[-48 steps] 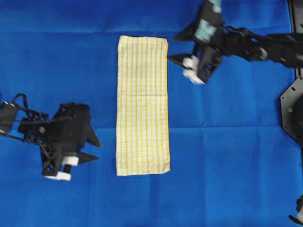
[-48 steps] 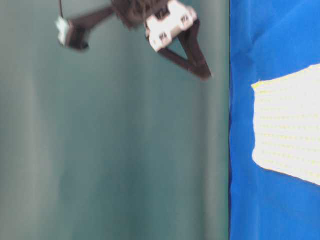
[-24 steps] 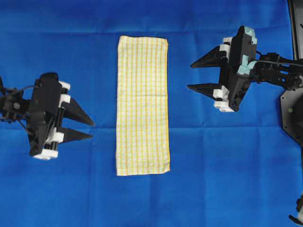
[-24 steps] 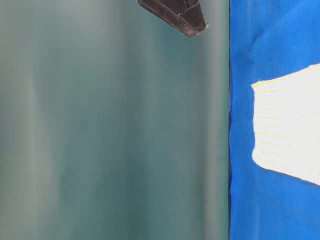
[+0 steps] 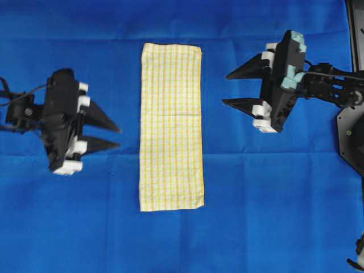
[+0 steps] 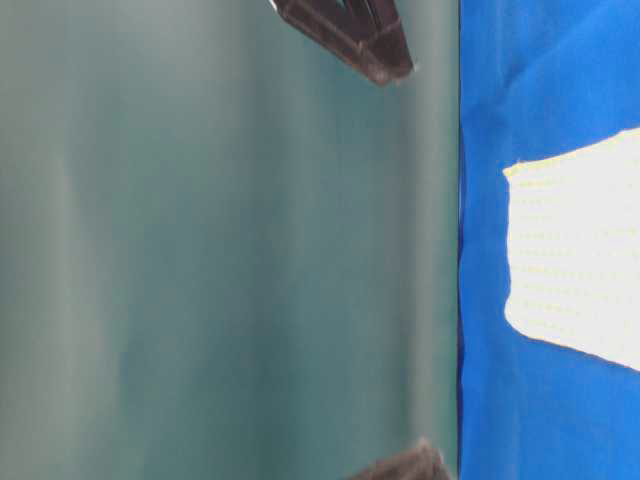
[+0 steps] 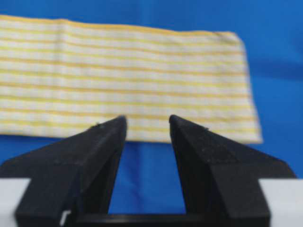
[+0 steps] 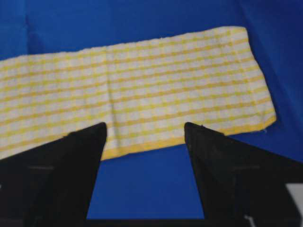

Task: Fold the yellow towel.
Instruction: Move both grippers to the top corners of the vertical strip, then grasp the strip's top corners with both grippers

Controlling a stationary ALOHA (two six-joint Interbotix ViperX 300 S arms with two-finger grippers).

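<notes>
1 blue cloth (image 5: pixel 273 216) covers table; yellow towel (image 5: pixel 170 128) flat; teal backdrop (image 6: pixel 220 260).

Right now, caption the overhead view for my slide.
Open left gripper and right gripper flank the flat, untouched towel.

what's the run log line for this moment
yellow towel: flat, unfolded, on blue cloth | left gripper: open, beside towel | right gripper: open, beside towel

A big blue cloth (image 5: pixel 273 199) covers the whole table and lies mostly flat, with a few soft creases. In the table-level view, a plain green wall (image 6: pixel 220 260) fills the left side, right next to the cloth's straight edge.
</notes>
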